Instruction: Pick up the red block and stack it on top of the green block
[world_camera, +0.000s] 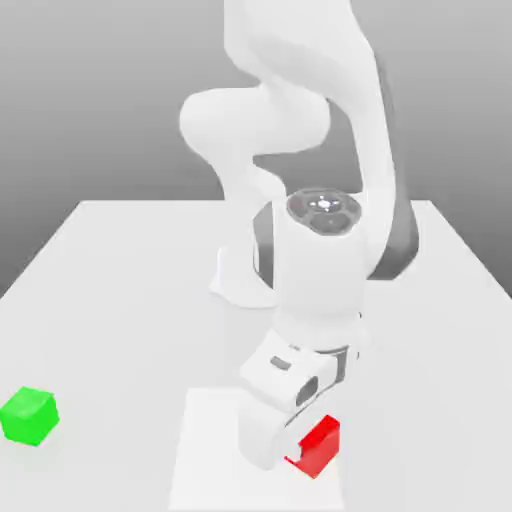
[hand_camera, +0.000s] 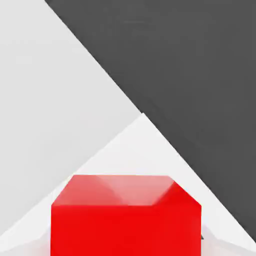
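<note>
Red block (world_camera: 320, 446) sits low in the exterior view, a little right of centre, on the white counter (world_camera: 120, 290). It rests on a paler square patch (world_camera: 215, 450) of the surface near the bottom edge of the frame. The white arm (world_camera: 300, 130) comes down from the top centre of the frame and bends forward, so its hand hangs directly over the block. The pincer (world_camera: 298, 452) is down at the block, pressed in on the red block, with the hand's white body hiding the block's left part. Only the block's right face and part of its top show past the hand.

Green block (world_camera: 29, 416) lies far off at the lower left of the exterior view, also on the counter, well apart from the red block and from the arm. Nothing touches it.

From the hand view, the red block (hand_camera: 125, 220) is in the lower middle of the frame, seen from close above with its top face and one side face showing. Around it is the pale counter (hand_camera: 55, 115), and a dark grey ground (hand_camera: 190, 75) takes the upper right of that frame.
</note>
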